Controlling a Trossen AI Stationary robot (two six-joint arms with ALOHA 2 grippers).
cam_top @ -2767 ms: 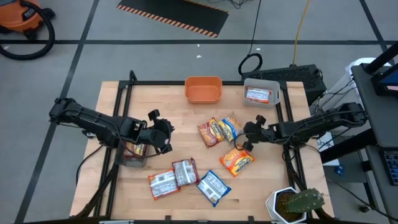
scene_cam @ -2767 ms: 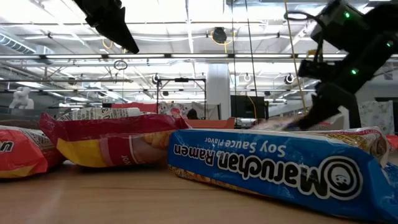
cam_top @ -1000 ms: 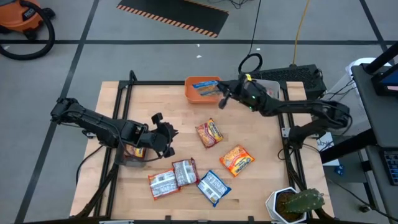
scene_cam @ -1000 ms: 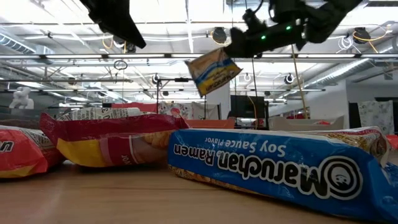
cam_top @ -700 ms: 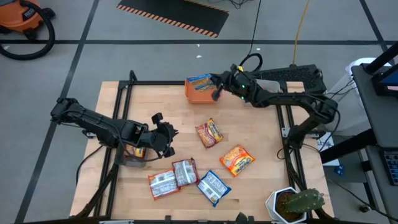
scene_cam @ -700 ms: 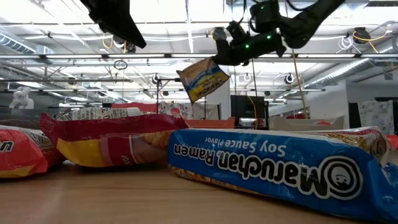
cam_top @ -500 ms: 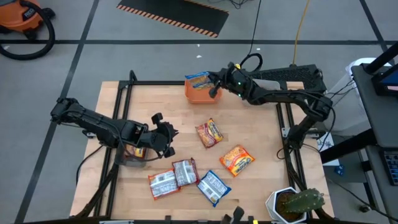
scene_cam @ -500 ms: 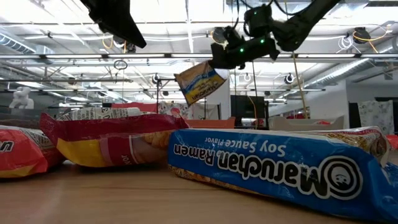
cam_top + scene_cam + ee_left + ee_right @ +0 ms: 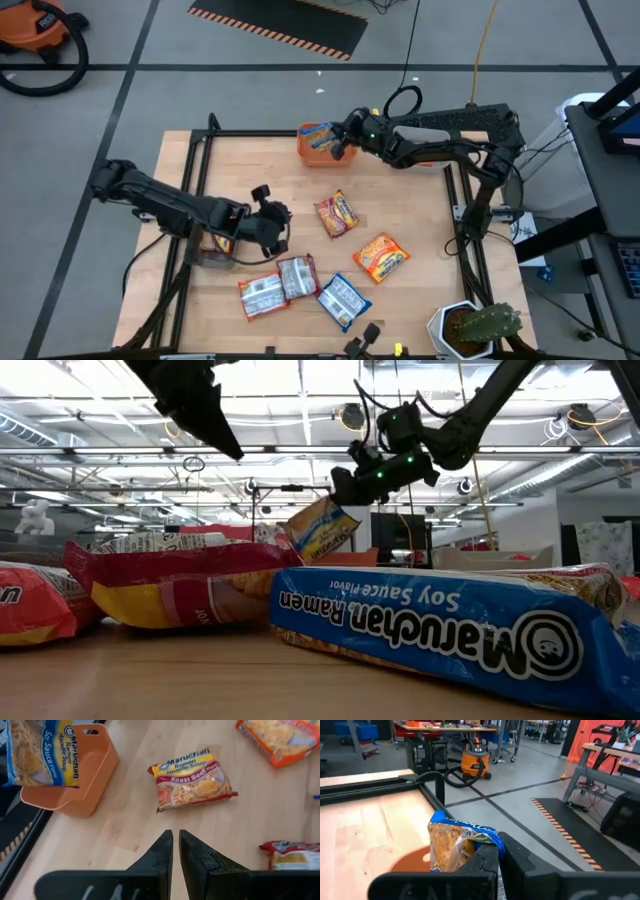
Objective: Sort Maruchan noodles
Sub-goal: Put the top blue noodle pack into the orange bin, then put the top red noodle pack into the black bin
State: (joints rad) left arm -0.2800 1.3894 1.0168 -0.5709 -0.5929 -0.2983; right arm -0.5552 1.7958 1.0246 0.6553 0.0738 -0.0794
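Note:
A yellow-blue Maruchan packet (image 9: 317,133) hangs over the orange bin (image 9: 326,152) at the table's far edge, with my right gripper (image 9: 339,143) shut on it; the left wrist view shows this packet (image 9: 42,752) above the bin (image 9: 80,775). My left gripper (image 9: 284,230) hovers shut and empty over the table's left middle, above bare wood (image 9: 175,837). Lying flat on the table are a roast beef packet (image 9: 337,212), an orange packet (image 9: 381,256), two silver-red packets (image 9: 278,286) and a blue-white packet (image 9: 343,300). My right gripper pinches the yellow-blue packet by one end's edge (image 9: 481,841) between its two fingers. The fingers come about level from the table's right. The packet (image 9: 320,528) hangs tilted below the fingers, over the orange bin; whether its lower end touches the bin I cannot tell.
A grey bin (image 9: 432,153) holding a packet stands right of the orange bin, partly under my right arm. A clear bin (image 9: 212,252) sits under my left arm. A potted cactus (image 9: 478,328) stands at the near right corner. A black frame edges the table.
My right gripper has carried the yellow-blue packet toward the table's left and far side and up, from among the packets on the table to over the orange bin. My left gripper has shifted slightly toward the right and down, staying shut.

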